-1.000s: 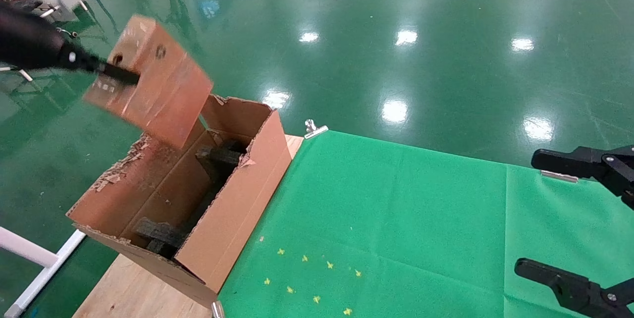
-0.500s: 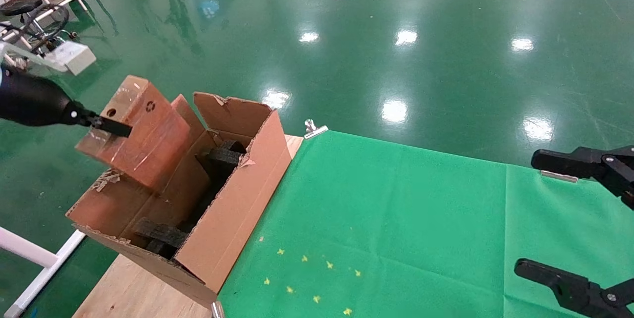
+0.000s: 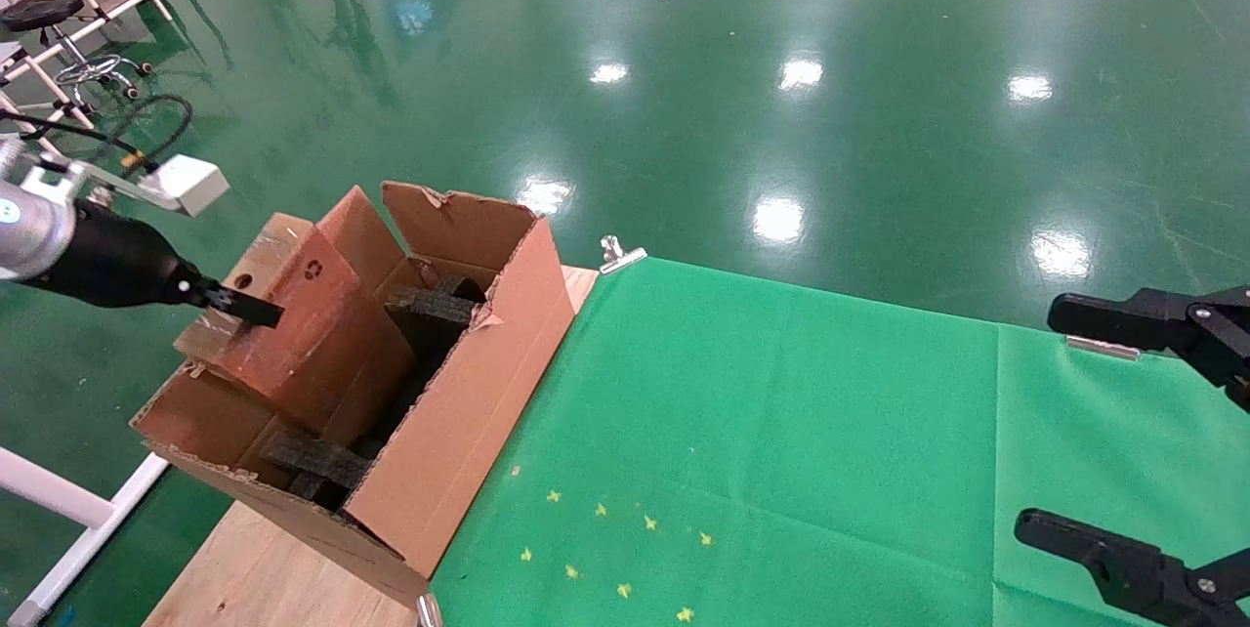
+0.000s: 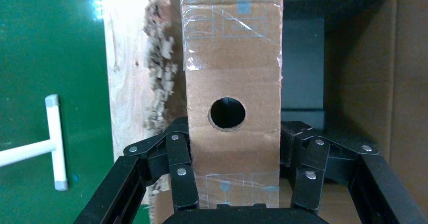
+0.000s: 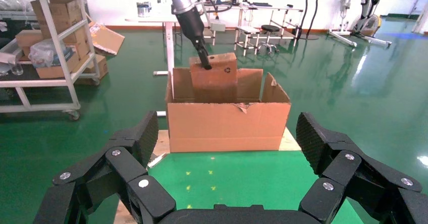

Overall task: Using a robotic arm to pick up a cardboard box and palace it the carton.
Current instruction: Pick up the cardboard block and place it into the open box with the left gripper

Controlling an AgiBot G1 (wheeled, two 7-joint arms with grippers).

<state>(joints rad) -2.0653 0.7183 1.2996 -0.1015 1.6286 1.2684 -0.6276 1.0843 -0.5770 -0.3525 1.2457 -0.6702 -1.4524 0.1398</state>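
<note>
The robotic arm (image 3: 39,231) reaches in from the left, and its left gripper (image 3: 244,308) is shut on the cardboard box (image 3: 308,314). The slim brown box stands tilted, its lower end inside the carton (image 3: 469,412) and its top end above the torn flaps. In the left wrist view the left gripper (image 4: 233,151) clamps both sides of the cardboard box (image 4: 232,67), just below its round hole. Black foam blocks (image 3: 435,307) lie inside the carton. My right gripper (image 3: 1074,427) hangs open over the table's right side, far from the carton (image 5: 227,125).
A green cloth (image 3: 781,432) covers the table, with small yellow marks (image 3: 615,549) near the front. Bare wood (image 3: 254,578) shows under the carton, and a metal clip (image 3: 620,256) sits at the cloth's far corner. White tubing (image 3: 59,510) stands at the left.
The left gripper has carried the cardboard box down from above the carton into it. The right arm has not moved.
</note>
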